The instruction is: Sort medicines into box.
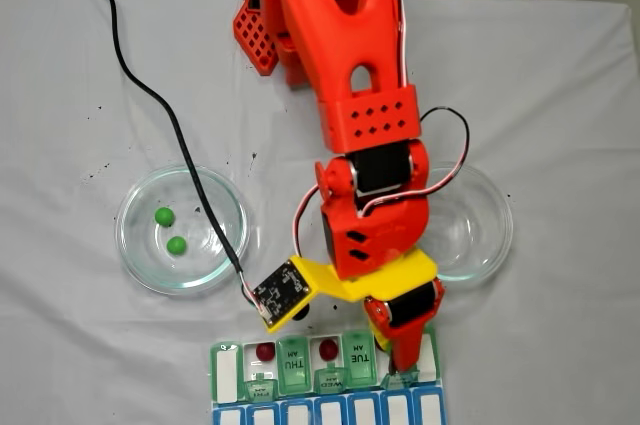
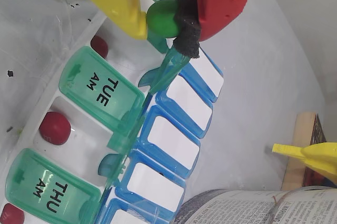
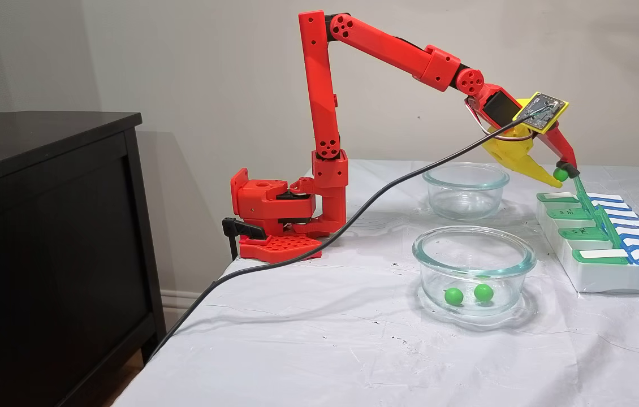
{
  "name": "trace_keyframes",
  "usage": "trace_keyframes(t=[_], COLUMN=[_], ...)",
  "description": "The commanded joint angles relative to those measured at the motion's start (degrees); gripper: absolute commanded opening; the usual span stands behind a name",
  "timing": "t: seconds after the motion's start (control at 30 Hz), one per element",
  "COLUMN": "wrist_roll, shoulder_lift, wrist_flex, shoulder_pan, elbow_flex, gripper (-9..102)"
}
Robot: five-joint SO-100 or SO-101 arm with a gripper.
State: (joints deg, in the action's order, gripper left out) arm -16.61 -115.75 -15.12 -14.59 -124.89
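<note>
wrist view, end effector [image 2: 171, 21] pinching green ball [image 2: 162, 17], red balls [image 2: 54, 127] in box [image 2: 174, 150]

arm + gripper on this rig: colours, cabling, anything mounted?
Red printed arm with perforated panels. Gripper: one yellow finger, one red finger tipped with black padding. A bare black circuit board sits on a yellow bracket. Red-and-white wires loop at the wrist; a black cable trails off.

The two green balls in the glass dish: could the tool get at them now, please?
Probably not yet: the tool is shut on a green ball over the pill organiser. The two green balls lie uncovered in the open-topped glass dish.
</note>
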Motion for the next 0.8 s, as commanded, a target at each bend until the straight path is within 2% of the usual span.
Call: trace_keyframes(t=[0.0, 0.13, 0.5, 0.77], wrist_roll=[-1.41, -2.2, -3.16, -3.43], shoulder_lift=[-7.56, -11.6, -7.38, -4.83], wrist_flex=[-4.31, -7.29, -5.1, -0.62], shoulder_pan=[-0.35, -0.62, -1.85, -1.05], elbow_flex=[2.29, 0.7, -0.18, -0.53], gripper=[0, 0, 0, 0])
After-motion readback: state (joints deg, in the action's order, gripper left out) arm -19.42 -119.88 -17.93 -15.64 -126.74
